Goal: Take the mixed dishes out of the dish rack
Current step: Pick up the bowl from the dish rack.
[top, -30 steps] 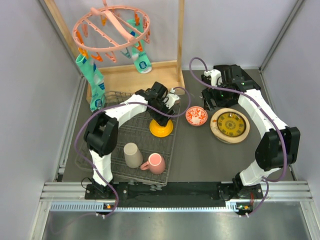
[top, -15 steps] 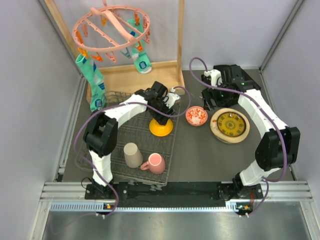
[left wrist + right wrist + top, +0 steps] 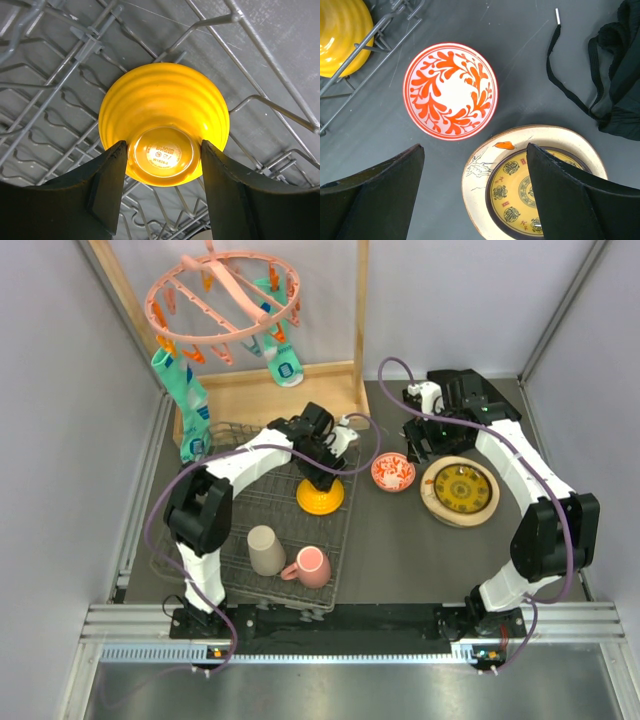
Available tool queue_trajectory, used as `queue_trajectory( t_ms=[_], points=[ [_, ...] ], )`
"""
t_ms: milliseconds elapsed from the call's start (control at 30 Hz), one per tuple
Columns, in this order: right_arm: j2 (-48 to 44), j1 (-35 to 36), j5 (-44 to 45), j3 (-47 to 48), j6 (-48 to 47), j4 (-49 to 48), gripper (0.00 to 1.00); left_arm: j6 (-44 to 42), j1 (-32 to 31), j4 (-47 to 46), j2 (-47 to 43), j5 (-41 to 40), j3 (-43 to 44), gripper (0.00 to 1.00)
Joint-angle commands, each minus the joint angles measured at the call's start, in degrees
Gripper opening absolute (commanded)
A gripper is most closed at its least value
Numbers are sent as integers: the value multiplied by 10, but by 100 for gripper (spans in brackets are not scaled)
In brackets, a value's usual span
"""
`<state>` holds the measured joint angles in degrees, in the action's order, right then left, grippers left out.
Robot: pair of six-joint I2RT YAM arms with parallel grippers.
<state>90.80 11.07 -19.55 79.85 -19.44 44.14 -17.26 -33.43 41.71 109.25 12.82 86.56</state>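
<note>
Left gripper (image 3: 164,152): the jaws stand narrower than one second ago. Its fingers (image 3: 107,180) now press against either side of the foot ring of the upturned orange bowl (image 3: 162,102). Top view: the bowl sits very slightly further left on the dish rack (image 3: 262,502) than before. The left arm's elbow (image 3: 196,512) is also a little further left.

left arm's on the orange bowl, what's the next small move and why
Probably lift straight up a little. The left end effector has its fingers against both sides of the foot ring of the upside-down orange bowl, which sits on the dish rack wires; a short vertical lift should clear them.
</note>
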Motion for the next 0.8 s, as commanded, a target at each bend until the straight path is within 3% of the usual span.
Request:
queue_trajectory(
  t_ms=[0,333,567,767],
  points=[
    [-19,-3,-7,1,-4,-12,82,0,-2,3,-54,5,2,38],
    [-20,-4,-34,27,16,0,82,2,-1,1,-88,-18,26,32],
    [20,-60,-220,95,73,30,83,34,18,-19,-155,24,29,29],
    [44,-69,-295,124,84,45,83,57,47,-41,-206,111,26,25]
  ],
)
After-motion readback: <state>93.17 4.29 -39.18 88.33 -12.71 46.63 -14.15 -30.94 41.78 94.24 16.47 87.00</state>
